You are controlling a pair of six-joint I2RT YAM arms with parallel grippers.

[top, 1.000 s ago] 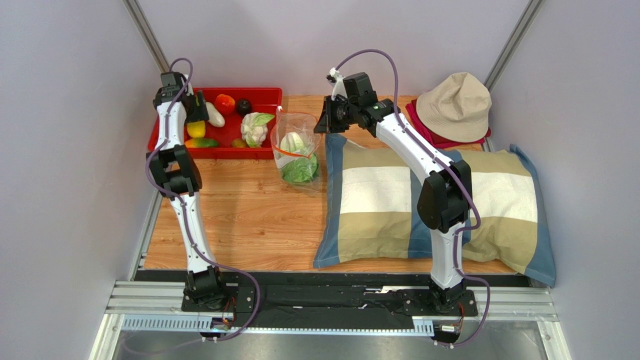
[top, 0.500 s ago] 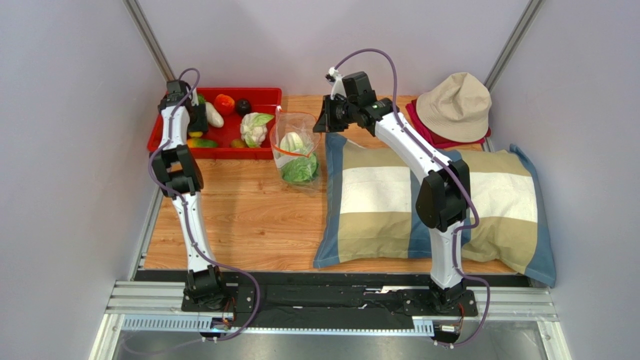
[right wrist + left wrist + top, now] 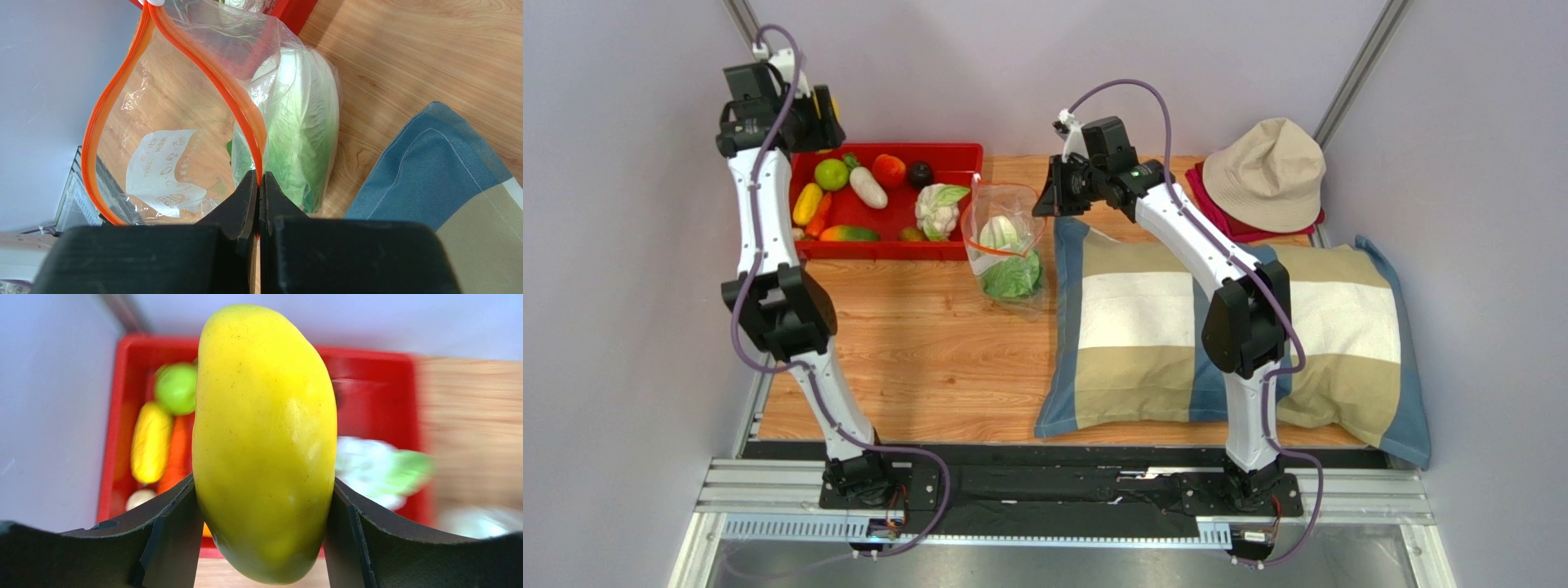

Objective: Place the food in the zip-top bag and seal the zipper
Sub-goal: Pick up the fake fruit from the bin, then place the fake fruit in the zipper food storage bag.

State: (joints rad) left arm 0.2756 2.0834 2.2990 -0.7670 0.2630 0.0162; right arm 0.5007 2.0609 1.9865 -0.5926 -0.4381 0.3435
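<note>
Table: one wooden top (image 3: 928, 355); everything below lies on it.
Pillow: one, checked tan, white and blue (image 3: 1136, 343), filling the 3 o'clock half. Its 10 o'clock corner lies just beside the bag, under the right arm.
Tray: one, red (image 3: 891, 252), at 11 o'clock. Its 3 o'clock end is just beside the bag.
Hat: one, beige (image 3: 1265, 172), at 1 o'clock on a red cloth (image 3: 1208, 202), overlapping the pillow's far edge.
Zip-top bag: one, clear (image 3: 1008, 245), at 12 o'clock between tray and pillow, mouth gaping.
Left gripper: (image 3: 264, 502) raised above the tray's 10 o'clock corner, fingers spread wide and clamped on both sides of one yellow fruit (image 3: 264, 435).
Right gripper: (image 3: 259, 184) at the bag's 3 o'clock side, fingers pressed together on the zipper (image 3: 92, 131).
Bagged food: one piece, a Chinese cabbage with a pale base and green leaves (image 3: 1014, 279).
Tray food: about nine pieces, counting the cauliflower (image 3: 940, 208) at 3 o'clock. The small ones overlap, so the count is unsure.
</note>
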